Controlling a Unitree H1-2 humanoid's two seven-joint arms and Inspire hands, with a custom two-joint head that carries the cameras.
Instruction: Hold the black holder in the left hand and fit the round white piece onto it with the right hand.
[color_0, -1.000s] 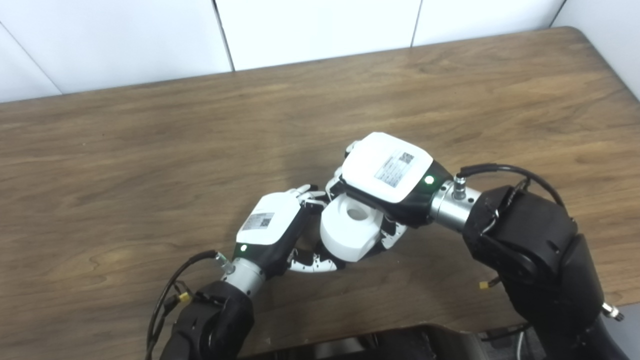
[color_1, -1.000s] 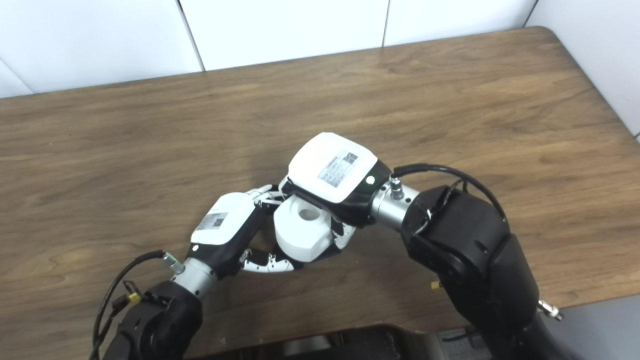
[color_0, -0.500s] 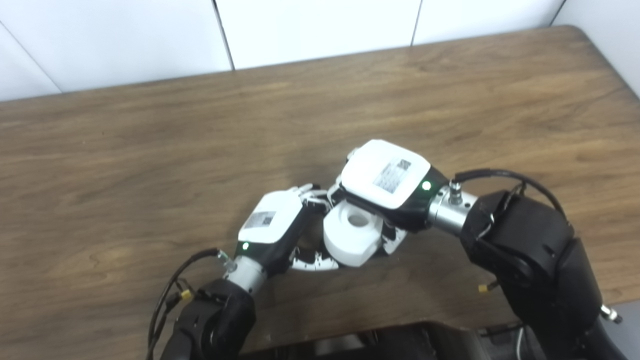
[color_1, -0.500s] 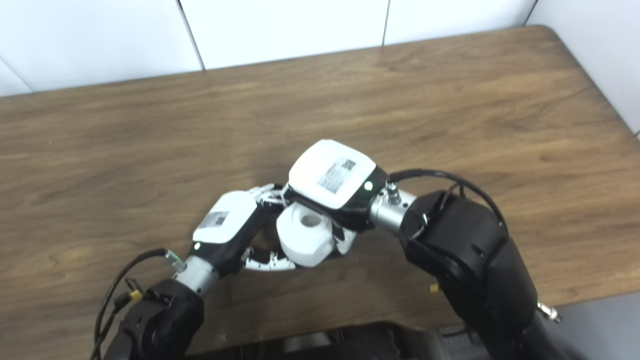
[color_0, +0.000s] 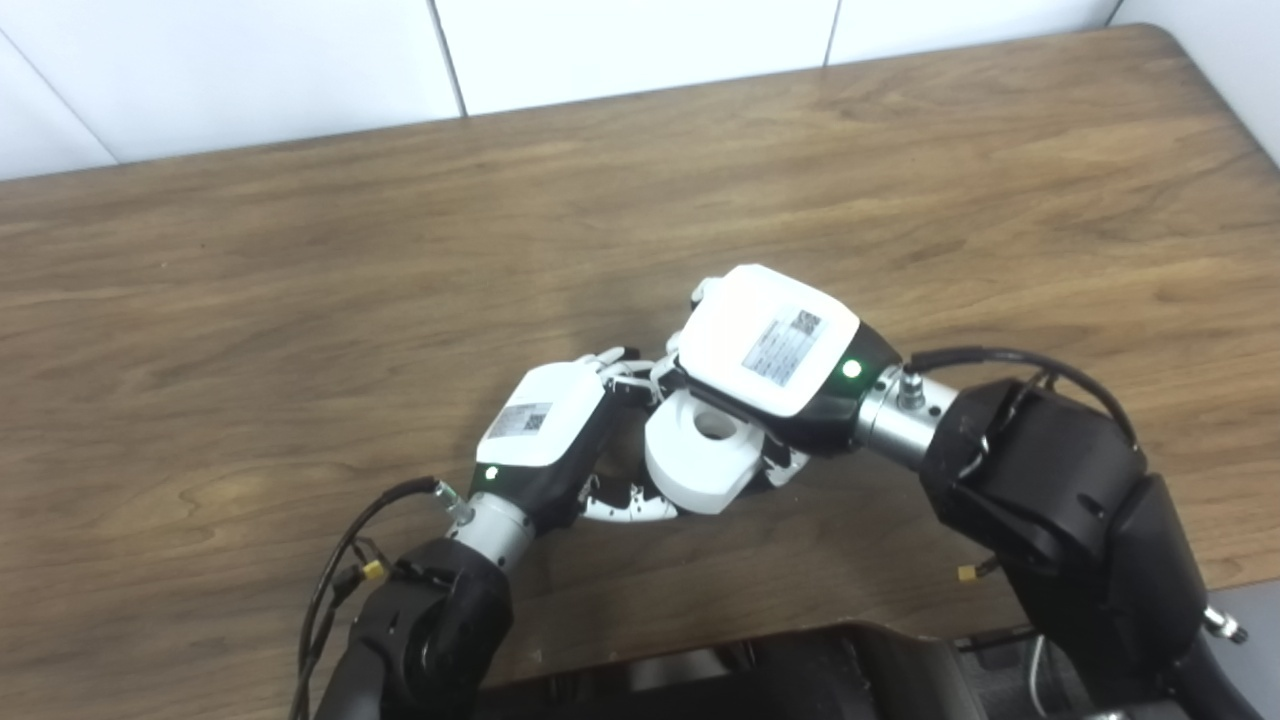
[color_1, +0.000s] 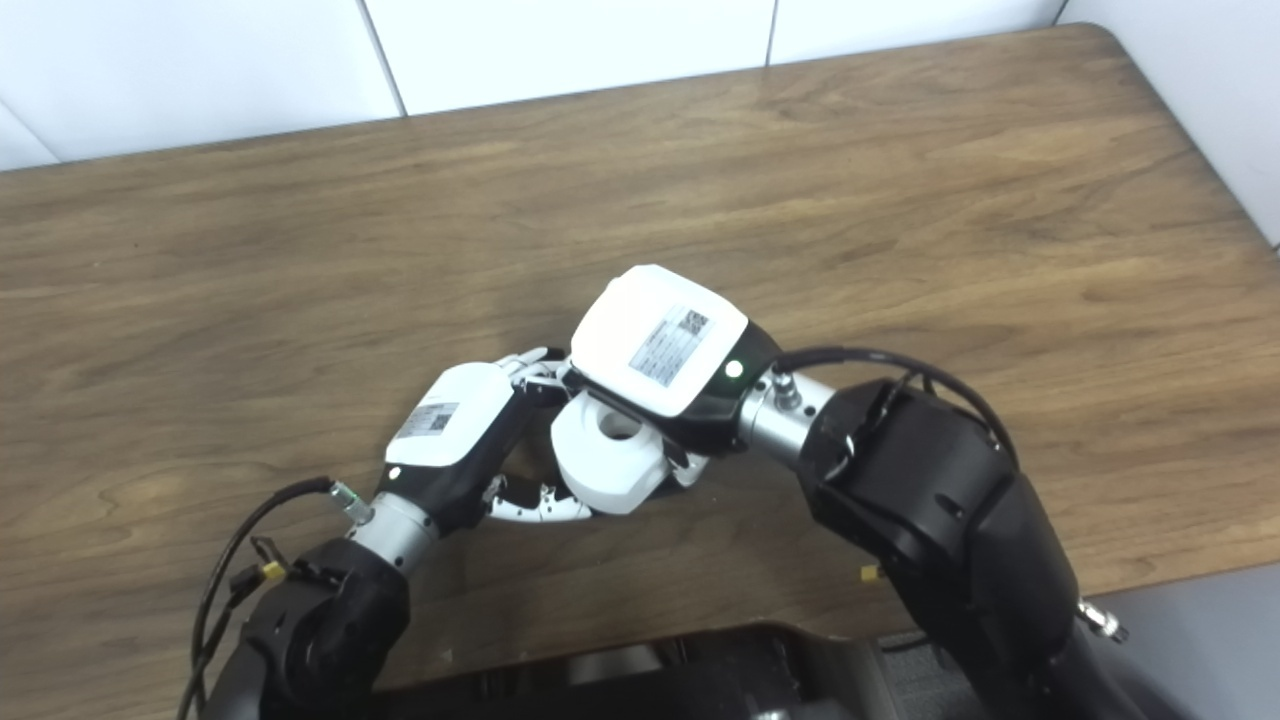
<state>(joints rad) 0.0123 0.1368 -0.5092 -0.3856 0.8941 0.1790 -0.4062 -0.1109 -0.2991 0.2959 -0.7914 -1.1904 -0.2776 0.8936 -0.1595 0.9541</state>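
Round white piece (color_0: 700, 460): rigid, smooth, likely light; right hand (color_0: 770, 345) holds its rim. Left hand (color_0: 545, 430) grip hidden; cannot tell.

The round piece (color_0: 698, 462) is plain white; each robot hand (color_0: 541, 430) (color_0: 770, 340) is white-backed over black; the desk (color_0: 300, 280) is brown woodgrain.

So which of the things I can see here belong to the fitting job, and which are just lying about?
In the job:
- round white piece, held by the right hand
- left hand, curled beside the piece
- black holder: hidden between the hands, cannot confirm

Lying about:
- nothing loose on the wooden table
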